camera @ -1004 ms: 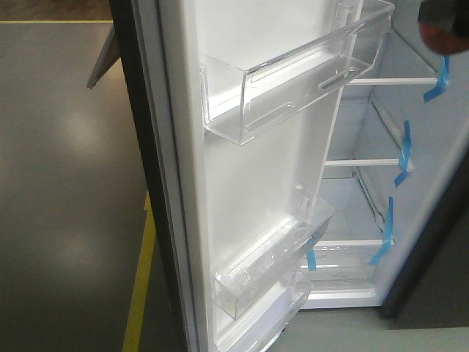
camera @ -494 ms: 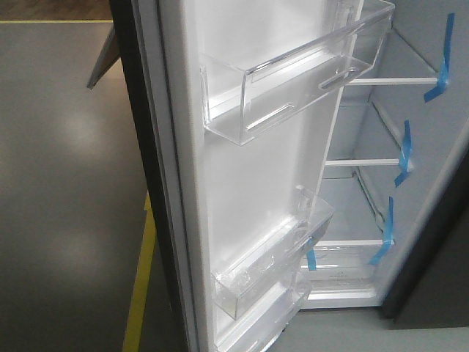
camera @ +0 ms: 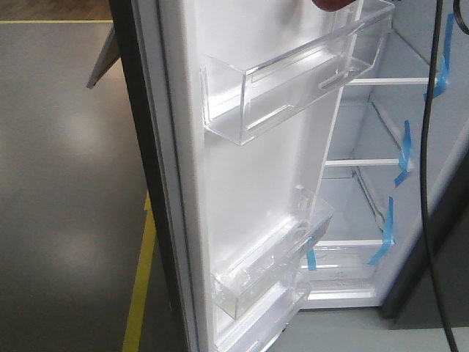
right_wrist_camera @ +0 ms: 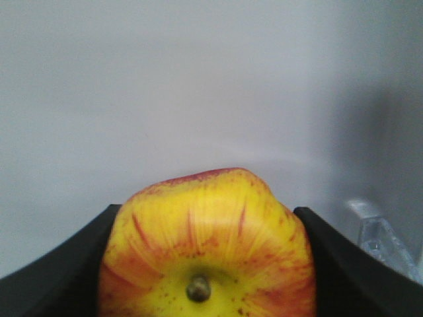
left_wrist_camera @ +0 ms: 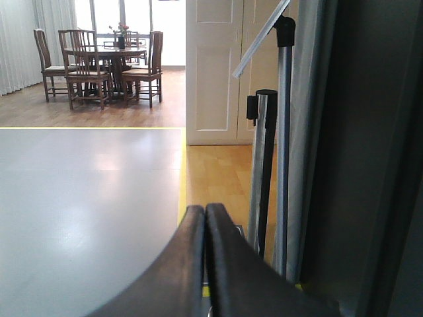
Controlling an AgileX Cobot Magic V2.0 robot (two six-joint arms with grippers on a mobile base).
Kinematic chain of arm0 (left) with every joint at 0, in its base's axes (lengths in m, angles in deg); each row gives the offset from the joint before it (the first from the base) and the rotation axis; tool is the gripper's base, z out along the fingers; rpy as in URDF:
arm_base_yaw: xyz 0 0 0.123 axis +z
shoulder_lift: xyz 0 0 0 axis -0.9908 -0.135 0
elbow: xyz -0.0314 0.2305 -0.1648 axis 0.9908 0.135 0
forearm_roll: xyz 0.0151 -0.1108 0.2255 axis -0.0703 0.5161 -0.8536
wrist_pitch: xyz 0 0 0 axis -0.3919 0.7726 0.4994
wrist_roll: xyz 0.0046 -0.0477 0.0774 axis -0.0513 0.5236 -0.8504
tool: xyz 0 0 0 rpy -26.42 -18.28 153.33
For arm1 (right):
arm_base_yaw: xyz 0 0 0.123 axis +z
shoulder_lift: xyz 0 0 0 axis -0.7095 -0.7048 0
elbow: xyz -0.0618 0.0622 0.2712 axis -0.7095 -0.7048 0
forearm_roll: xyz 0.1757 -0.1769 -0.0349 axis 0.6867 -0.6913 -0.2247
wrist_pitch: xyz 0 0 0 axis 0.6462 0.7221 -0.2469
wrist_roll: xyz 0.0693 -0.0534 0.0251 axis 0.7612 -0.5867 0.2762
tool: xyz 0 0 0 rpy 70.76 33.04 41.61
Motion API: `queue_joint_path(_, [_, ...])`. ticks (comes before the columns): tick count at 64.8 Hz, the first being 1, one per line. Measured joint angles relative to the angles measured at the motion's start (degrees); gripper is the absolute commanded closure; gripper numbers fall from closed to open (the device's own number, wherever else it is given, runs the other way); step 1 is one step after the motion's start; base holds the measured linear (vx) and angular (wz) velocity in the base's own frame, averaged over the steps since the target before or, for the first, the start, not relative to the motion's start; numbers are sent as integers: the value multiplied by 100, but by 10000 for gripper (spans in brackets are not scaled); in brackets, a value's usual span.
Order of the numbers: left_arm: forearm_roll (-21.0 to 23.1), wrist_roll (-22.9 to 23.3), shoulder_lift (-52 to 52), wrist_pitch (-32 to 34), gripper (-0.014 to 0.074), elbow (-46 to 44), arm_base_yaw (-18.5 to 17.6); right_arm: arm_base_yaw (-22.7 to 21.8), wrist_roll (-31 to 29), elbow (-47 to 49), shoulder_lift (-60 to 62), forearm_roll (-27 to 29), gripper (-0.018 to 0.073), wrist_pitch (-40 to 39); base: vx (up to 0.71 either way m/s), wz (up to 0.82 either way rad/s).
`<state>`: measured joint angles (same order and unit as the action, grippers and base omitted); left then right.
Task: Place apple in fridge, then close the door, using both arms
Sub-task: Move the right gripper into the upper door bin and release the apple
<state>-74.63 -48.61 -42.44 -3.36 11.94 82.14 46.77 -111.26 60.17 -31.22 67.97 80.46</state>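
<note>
Right gripper: closed on the apple, with a black finger pressed against each side.
Apple: carried in the jaws, stem dimple turned back toward the wrist camera, and not yet set down. From the front only a red sliver is seen, at the top edge above the door's upper bin.
Ahead of the right gripper: a plain white surface is faced at close range. It is the door's inner lining.
Left gripper: closed on nothing, its fingers pressed together.
Beside the left gripper: a dark grey panel stands just to its right and is judged to be the door's outer face. Grey floor lies ahead.
Step in hand: the apple is being brought in, and the door is wide open.
Next move: the apple must be lowered into the door's upper bin and released. The door is then to be pushed shut.
Arm pose: the right arm is held high. Of it only a black cable is shown. The left arm is held low and level, pointing away across the floor.
</note>
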Motion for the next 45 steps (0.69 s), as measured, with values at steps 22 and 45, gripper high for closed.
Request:
queue_joint_path(22, [0, 0, 0, 0, 602, 0, 0, 0, -10, 0, 0, -18, -126, 18, 0, 0])
queue_joint_path(45, [0, 0, 0, 0, 602, 0, 0, 0, -4, 5, 0, -18, -67, 46, 0, 0])
